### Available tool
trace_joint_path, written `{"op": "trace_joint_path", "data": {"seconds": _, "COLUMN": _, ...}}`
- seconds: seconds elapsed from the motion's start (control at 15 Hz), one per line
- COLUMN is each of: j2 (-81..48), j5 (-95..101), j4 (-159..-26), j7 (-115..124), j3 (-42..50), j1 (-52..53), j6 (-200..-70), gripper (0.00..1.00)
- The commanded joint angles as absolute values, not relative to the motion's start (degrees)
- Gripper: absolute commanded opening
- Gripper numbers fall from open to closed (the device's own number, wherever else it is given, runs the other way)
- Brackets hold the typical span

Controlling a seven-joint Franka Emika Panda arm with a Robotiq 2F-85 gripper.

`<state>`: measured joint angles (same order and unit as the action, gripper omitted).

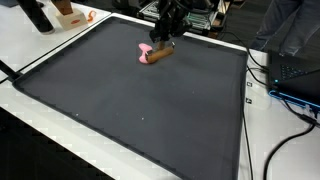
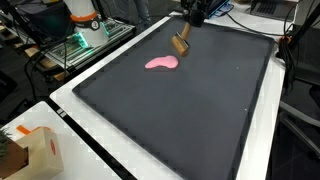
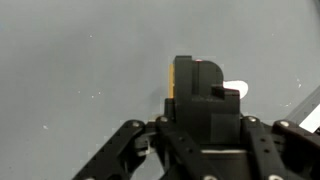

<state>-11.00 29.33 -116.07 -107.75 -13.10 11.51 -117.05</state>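
Black mat (image 2: 200, 120) fills the tabletop; the gripper (image 2: 186, 34) pinches a brown piece (image 2: 182, 46) beside a pink piece (image 2: 161, 63). This looks like mid-carry, and lowering calls for avoiding the pink piece.

Piece (image 2: 182, 46) just beside soft lump (image 2: 161, 63) on mat (image 2: 150, 120)

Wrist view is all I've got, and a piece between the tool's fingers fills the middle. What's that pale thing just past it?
Observer: A pink object, lying flat on the dark mat beside the brown piece.
Operator: Is the piece level?
Observer: No. In an exterior view it hangs tilted under the tool.
Operator: Where on the mat am I?
Observer: Close to one edge, well away from its middle, in both exterior views.
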Motion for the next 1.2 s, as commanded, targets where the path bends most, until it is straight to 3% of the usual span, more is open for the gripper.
{"op": "trace_joint_path", "data": {"seconds": 0.0, "j2": -10.3, "j5": 25.8, "j4": -115.4, "j7": -107.2, "j3": -11.9, "j1": 10.1, "j6": -117.6, "gripper": 0.24}}
{"op": "trace_joint_path", "data": {"seconds": 0.6, "j2": -6.2, "j5": 18.2, "j4": -116.7, "j7": -105.2, "j3": -8.5, "j1": 5.5, "j6": -121.0, "gripper": 0.24}}
{"op": "trace_joint_path", "data": {"seconds": 1.13, "j2": 5.0, "j5": 17.9, "j4": -123.1, "j7": -105.0, "j3": -5.6, "j1": 3.7, "j6": -127.5, "gripper": 0.24}}
